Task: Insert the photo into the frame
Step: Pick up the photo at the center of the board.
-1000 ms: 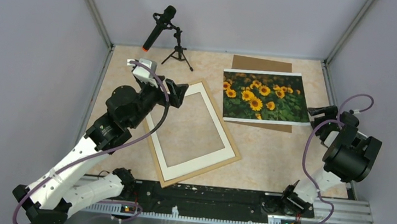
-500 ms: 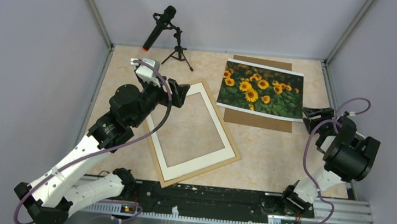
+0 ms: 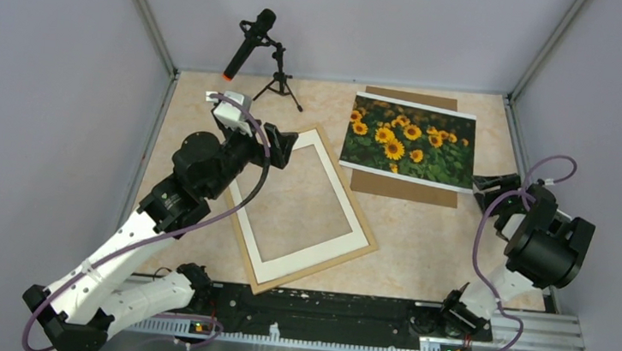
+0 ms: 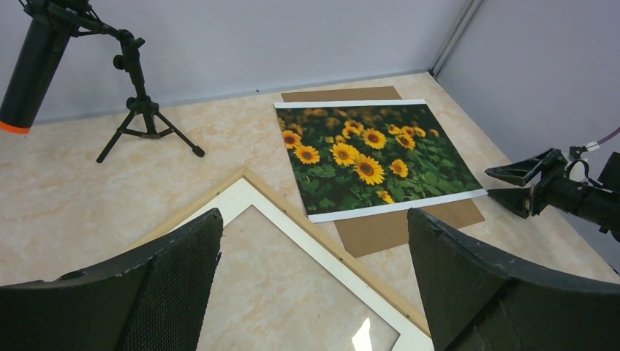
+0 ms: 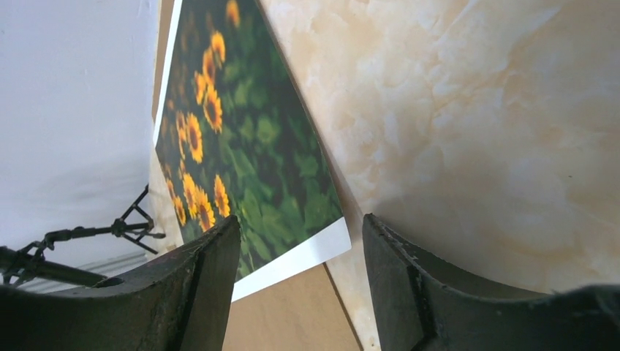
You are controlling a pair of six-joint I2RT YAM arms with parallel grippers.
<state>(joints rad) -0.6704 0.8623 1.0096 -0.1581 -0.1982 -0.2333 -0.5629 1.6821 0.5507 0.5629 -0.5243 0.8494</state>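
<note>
While the left pincer (image 3: 279,145) is hovering apart over the frame (image 4: 329,246), the right pincer (image 3: 486,182), apart and empty, is needing to catch the photo (image 3: 410,142) corner gently, uncreased.

I count one photo (image 3: 410,142), one frame (image 3: 316,265), one white mat (image 3: 309,248), one brown backing board (image 3: 405,188), one microphone (image 3: 247,42) and one tripod (image 3: 279,82). At the worktop's (image 3: 422,238) near edge are two robot arms: left arm (image 3: 176,197) and right arm (image 3: 542,245).
</note>
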